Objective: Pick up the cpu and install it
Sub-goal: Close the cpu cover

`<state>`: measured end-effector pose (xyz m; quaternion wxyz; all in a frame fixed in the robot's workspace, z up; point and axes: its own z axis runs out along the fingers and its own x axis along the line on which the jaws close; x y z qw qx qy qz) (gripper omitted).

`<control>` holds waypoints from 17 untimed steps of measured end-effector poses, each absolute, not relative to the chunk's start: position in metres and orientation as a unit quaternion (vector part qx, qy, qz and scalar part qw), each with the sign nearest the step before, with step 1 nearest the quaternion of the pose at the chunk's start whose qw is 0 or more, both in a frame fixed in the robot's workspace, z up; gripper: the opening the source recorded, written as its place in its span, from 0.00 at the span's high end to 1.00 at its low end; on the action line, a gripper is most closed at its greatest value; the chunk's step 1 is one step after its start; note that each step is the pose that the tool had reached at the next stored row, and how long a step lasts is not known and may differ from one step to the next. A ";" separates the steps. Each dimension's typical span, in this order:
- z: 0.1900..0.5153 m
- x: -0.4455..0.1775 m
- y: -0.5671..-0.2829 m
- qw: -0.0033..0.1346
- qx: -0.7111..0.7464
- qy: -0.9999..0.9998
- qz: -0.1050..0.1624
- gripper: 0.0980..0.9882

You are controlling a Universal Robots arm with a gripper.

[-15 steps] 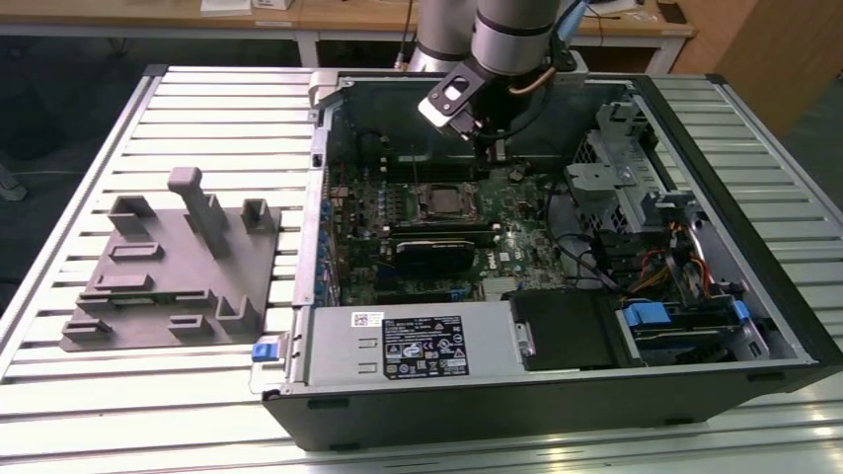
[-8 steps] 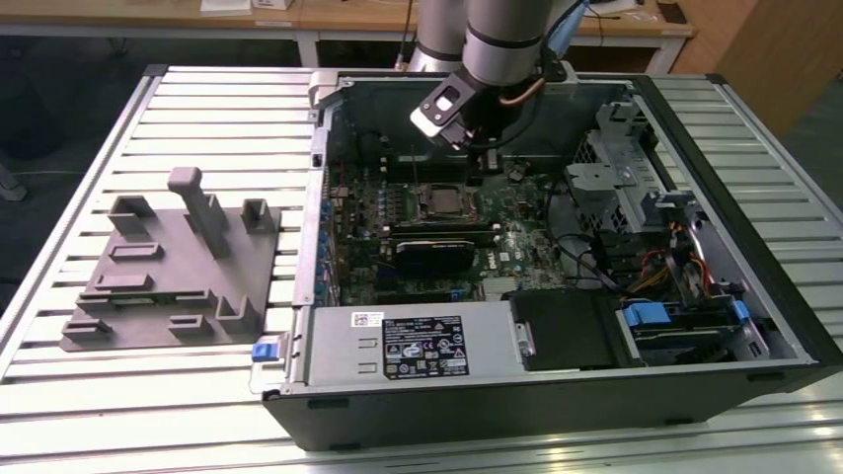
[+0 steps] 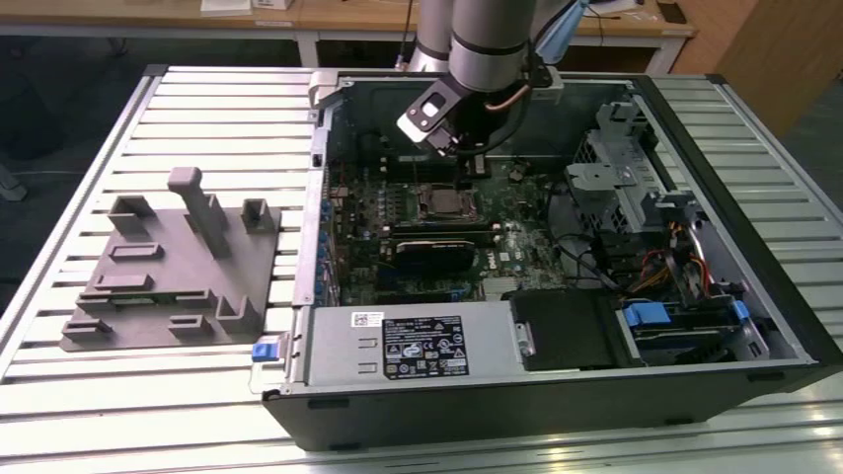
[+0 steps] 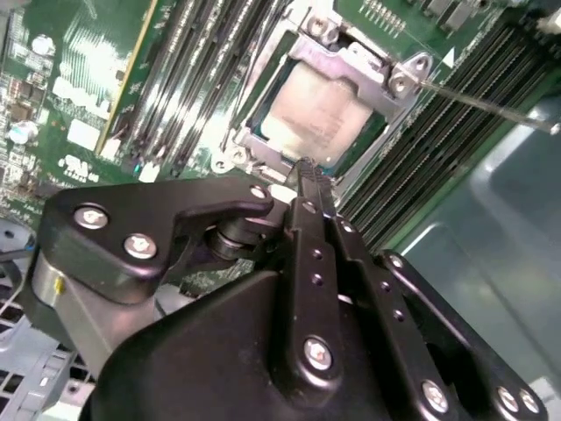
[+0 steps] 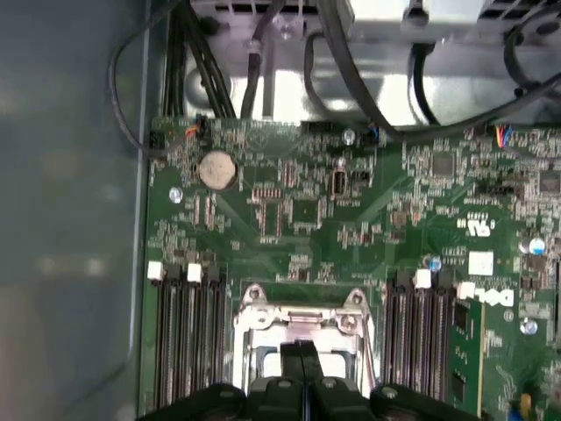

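Observation:
The cpu (image 4: 317, 112) lies flat in the dark socket frame (image 4: 254, 132) on the green motherboard, silvery face up, with a metal bracket (image 4: 355, 63) across one edge. My gripper (image 4: 305, 168) hangs just above the socket's rim beside the chip; its two black fingers are pressed together with nothing between them. In the first wrist view the gripper (image 5: 302, 349) stands over the socket frame (image 5: 250, 329). In the exterior view the gripper (image 3: 463, 166) reaches down into the open computer case, just above the socket (image 3: 445, 202).
A thin metal lever (image 4: 491, 105) sticks out beside the socket. Memory slots (image 4: 184, 88) flank the socket on both sides. The case walls (image 3: 323, 197), drive cage (image 3: 619, 168) and cables (image 3: 593, 257) hem in the arm. A grey plastic fixture (image 3: 165, 276) lies on the table at the exterior view's left.

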<state>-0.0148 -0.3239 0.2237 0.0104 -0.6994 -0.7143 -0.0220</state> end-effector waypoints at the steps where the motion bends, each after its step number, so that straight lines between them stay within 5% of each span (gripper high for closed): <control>1: 0.223 -0.016 -0.324 0.010 -0.699 -0.714 -0.022 0.99; 17: 0.211 -0.027 -0.324 0.010 -0.699 -0.714 -0.022 0.99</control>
